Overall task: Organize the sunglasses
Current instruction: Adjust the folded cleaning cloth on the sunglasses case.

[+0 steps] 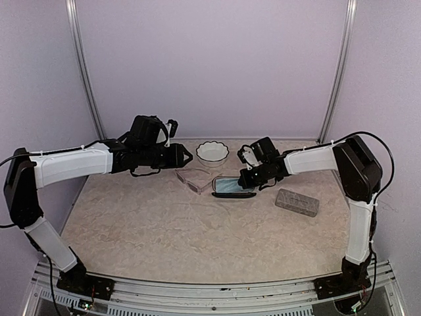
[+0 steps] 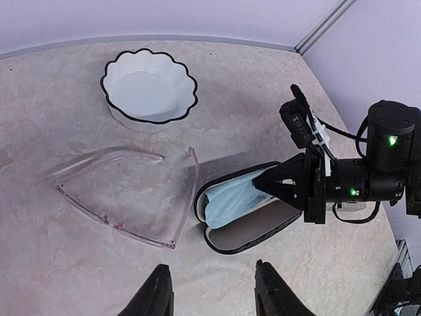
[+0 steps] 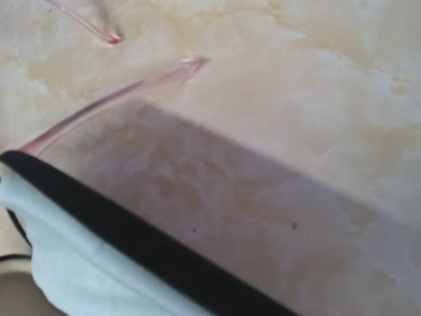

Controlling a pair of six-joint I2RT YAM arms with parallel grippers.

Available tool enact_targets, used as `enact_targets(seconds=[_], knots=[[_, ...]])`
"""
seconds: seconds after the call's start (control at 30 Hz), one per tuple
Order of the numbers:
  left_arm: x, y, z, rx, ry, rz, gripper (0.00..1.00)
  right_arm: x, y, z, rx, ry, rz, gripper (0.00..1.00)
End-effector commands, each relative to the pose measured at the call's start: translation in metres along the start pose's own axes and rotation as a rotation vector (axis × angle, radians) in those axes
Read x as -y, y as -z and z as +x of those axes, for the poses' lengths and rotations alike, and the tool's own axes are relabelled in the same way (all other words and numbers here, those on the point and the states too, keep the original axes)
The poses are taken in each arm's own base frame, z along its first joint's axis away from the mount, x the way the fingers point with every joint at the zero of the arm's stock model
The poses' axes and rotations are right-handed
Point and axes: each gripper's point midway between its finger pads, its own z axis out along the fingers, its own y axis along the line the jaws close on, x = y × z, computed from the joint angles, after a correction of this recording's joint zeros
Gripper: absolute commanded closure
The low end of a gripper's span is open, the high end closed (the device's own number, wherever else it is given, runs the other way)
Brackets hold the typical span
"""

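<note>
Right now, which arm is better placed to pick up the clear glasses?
The left. Its gripper hangs open close to the clear glasses with nothing in it, while the right gripper is shut, its tip at the open black case.

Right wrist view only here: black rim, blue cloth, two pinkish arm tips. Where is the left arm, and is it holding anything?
Observer: The left gripper hangs near the clear glasses, fingers apart, nothing between them.
Operator: Are those glasses folded?
Observer: No, both arms are unfolded, and one ends right beside the open black case.
Operator: Anything else around?
Observer: A white bowl beyond the glasses, and a grey case to the right of the black one.
</note>
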Motion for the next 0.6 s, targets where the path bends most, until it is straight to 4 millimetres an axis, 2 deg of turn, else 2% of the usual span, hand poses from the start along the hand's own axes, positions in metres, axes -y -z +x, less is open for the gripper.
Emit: enact_targets(seconds=[0.0,0.27,0.57], knots=[[-0.003,0.007,-0.003,0.013,-0.005,-0.009,0.58,0.005,-0.006,-0.007,0.021,-0.011,0.009,1.00],[-0.002,0.010,-0.001,0.012,-0.002,-0.005,0.58,-0.002,-0.007,-0.007,0.023,-0.014,-0.023,1.00],[-0.001,0.016,-0.002,0.024,0.004,0.003,0.58,-0.028,-0.003,-0.011,0.016,0.013,-0.075,1.00]])
